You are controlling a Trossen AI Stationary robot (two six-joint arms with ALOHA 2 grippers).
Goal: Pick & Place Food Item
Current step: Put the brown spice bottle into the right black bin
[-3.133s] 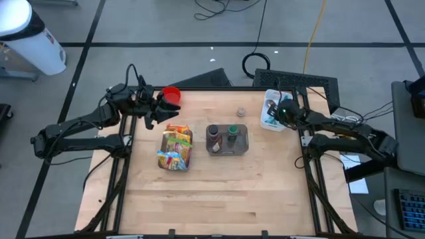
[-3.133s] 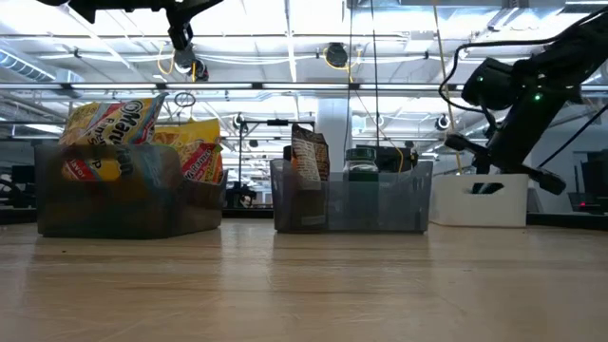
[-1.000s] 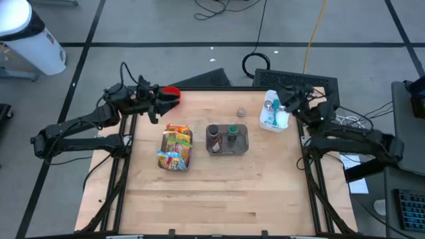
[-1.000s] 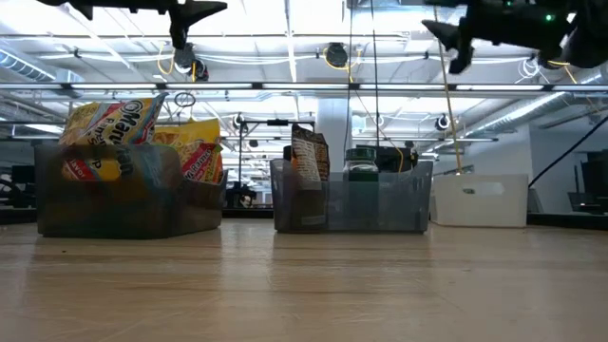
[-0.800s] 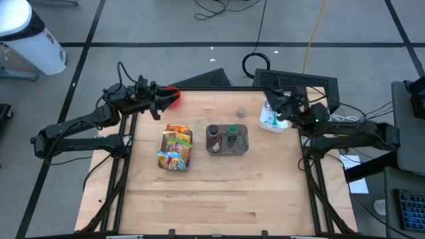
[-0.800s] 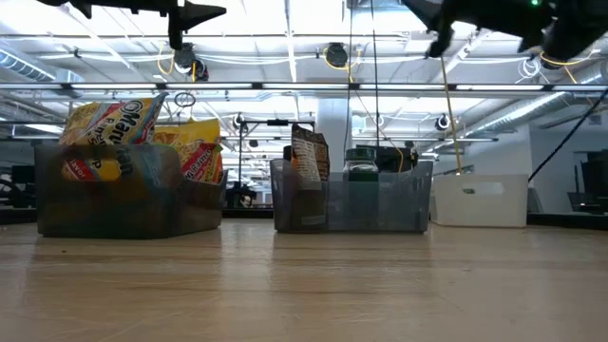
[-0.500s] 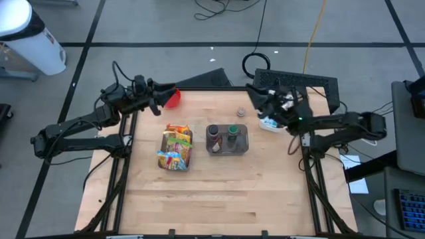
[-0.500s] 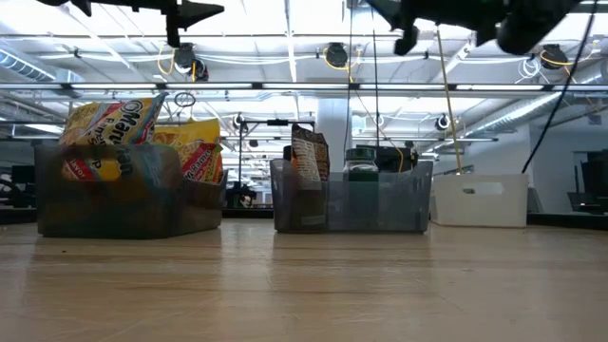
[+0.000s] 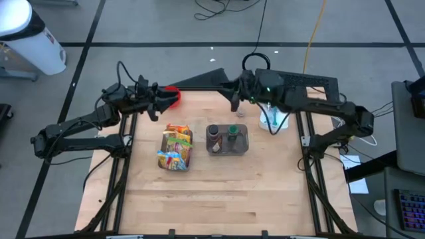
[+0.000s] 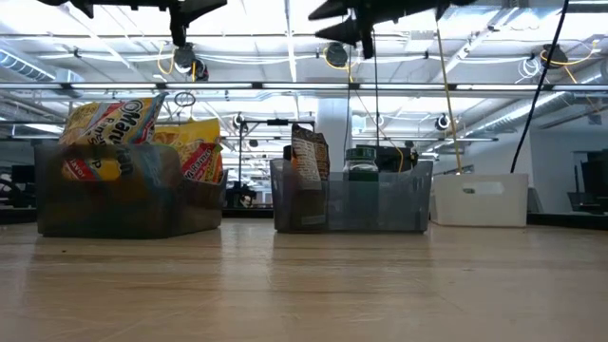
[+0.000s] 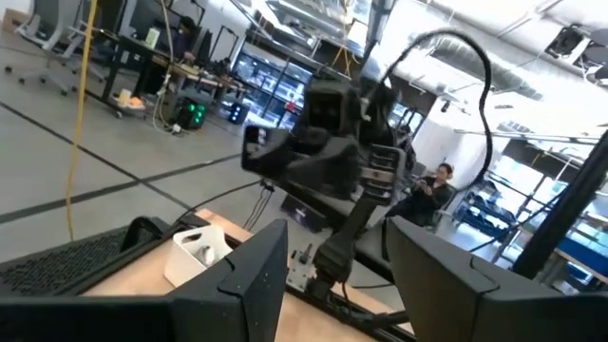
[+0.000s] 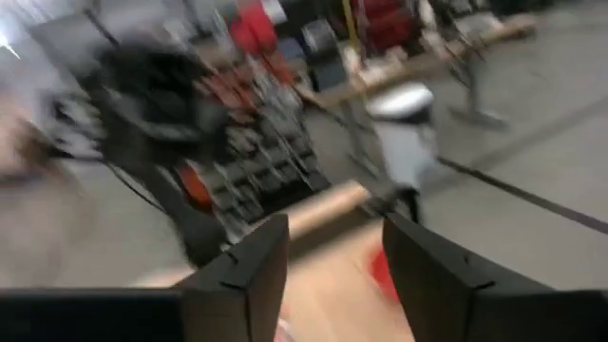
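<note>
A clear bin [image 9: 176, 147] of yellow snack packs [image 10: 128, 142] stands left of the table's middle. Beside it, a second clear bin [image 9: 227, 139] holds bottles and a pouch [image 10: 306, 157]. A small round item [image 9: 242, 111] lies on the wood behind that bin. My left gripper [image 9: 163, 101] hangs open and level, high over the far left corner, above a red cup [image 9: 172, 93]; nothing is between its fingers [image 11: 334, 233]. My right gripper [image 9: 234, 99] is open too, level, high over the middle of the far edge [image 12: 334, 228].
A white bin [image 9: 273, 114] with utensils stands at the far right, under my right arm. Both grippers [image 10: 195, 8] [image 10: 342, 14] show well above the bins in the low view. The near half of the table [image 9: 212, 199] is bare wood.
My right gripper has swung from above the white bin toward the table's left along the far edge. It has risen and tipped up from pointing down to level. My left gripper has stayed over the red cup.
</note>
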